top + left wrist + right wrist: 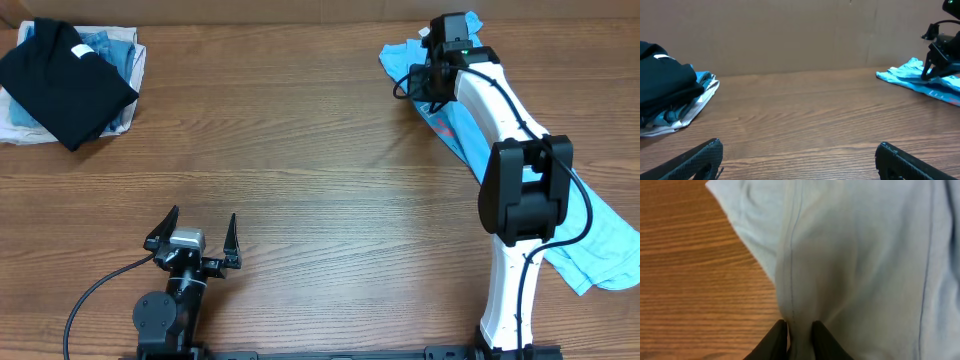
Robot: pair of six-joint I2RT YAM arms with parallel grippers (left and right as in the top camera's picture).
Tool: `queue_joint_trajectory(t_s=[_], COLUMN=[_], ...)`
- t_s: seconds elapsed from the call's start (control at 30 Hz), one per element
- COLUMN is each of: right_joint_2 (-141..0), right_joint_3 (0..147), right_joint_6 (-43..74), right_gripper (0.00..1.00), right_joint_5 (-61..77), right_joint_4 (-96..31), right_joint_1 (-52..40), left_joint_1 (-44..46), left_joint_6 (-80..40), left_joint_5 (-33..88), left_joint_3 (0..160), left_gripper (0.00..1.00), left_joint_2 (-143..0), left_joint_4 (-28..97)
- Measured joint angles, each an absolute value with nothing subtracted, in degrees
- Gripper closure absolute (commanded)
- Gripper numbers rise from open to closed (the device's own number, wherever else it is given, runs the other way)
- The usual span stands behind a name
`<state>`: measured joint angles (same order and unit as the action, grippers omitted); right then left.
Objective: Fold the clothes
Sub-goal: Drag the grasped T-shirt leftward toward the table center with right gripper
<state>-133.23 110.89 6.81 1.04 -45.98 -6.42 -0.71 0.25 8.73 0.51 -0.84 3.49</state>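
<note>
The clothes (603,238), a light sky-blue t-shirt, lie crumpled along the right side of the table, from the far right corner down to the near right edge. My right gripper (444,48) is at the shirt's far end, partly covering it. In the right wrist view its two black fingers straddle a bunched fold of the blue clothes (855,255) along a seam, so the right gripper (799,330) is still closing on the fabric. The left wrist view shows the clothes (910,77) far off to the right. My left gripper (195,232) stands wide open near the front left, the left gripper (797,157) holding nothing.
A folded black shirt (62,78) lies on a pile of blue and white garments (118,52) at the back left corner; the black shirt (665,85) shows at the left wrist view's left. A brown cardboard wall (790,35) closes the far edge.
</note>
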Motion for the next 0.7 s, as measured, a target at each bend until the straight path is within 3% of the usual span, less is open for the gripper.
queue_joint_trajectory(t_s=[0.13, 0.4, 0.7], right_joint_2=[-133.23, -133.23, -128.57], right_joint_3=[110.89, 110.89, 110.89], right_joint_6=[6.81, 7.46, 9.98], right_gripper=[0.96, 0.96, 0.96], right_joint_5=[1.13, 6.0, 24.12], right_joint_4=[-46.68, -48.14, -48.6], right_joint_1=[-6.52, -6.48, -6.98], left_joint_1=[-0.71, -0.71, -0.71], left_joint_6=[0.25, 0.25, 0.25], left_joint_5=[8.73, 8.73, 8.73], left_joint_3=[0.51, 0.51, 0.51], left_gripper=[0.0, 0.0, 0.0], left_joint_2=[-0.84, -0.84, -0.84], left_joint_4=[3.49, 3.49, 3.49])
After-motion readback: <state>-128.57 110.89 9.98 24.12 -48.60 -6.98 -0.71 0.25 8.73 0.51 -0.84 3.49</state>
